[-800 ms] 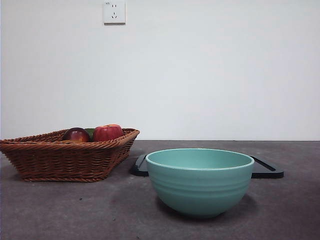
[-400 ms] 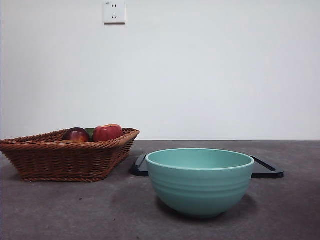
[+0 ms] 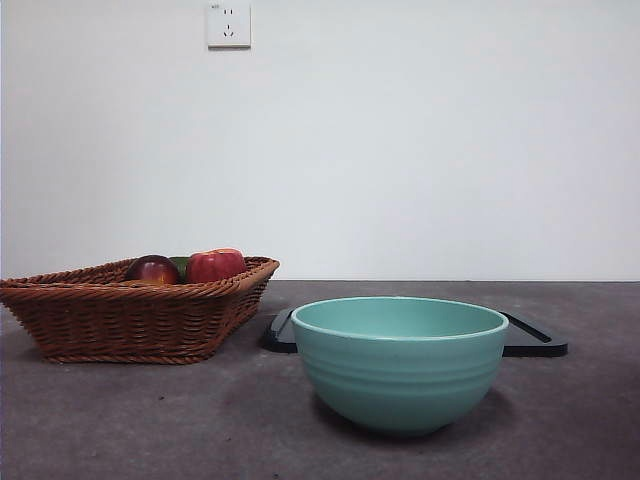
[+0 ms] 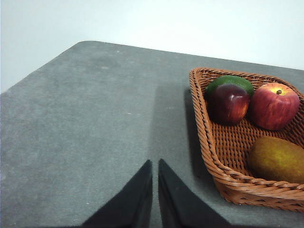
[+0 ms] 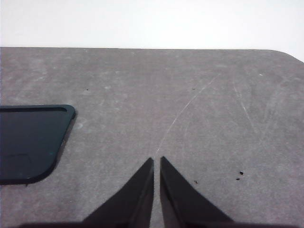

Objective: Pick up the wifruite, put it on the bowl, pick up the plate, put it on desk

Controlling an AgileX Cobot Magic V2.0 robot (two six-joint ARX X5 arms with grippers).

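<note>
Wicker basket [image 3: 130, 320] (apple [image 3: 215, 265] inside), wall socket [image 3: 228, 24].

I see the dark grey mottled stone-like surface [image 3: 120, 420] carrying three things directly: a brown woven wicker basket [image 3: 130, 315] toward its left edge, a deep ridged teal-green bowl [image 3: 400, 365] near the front middle, and a flat black rounded-corner plate [image 3: 535, 340] behind the bowl, close to the basket.

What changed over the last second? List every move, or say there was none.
Nothing visibly changed. The bowl, the basket with its fruit and the black tray behind the bowl sit where they were, and no arm shows in the front view.
</note>
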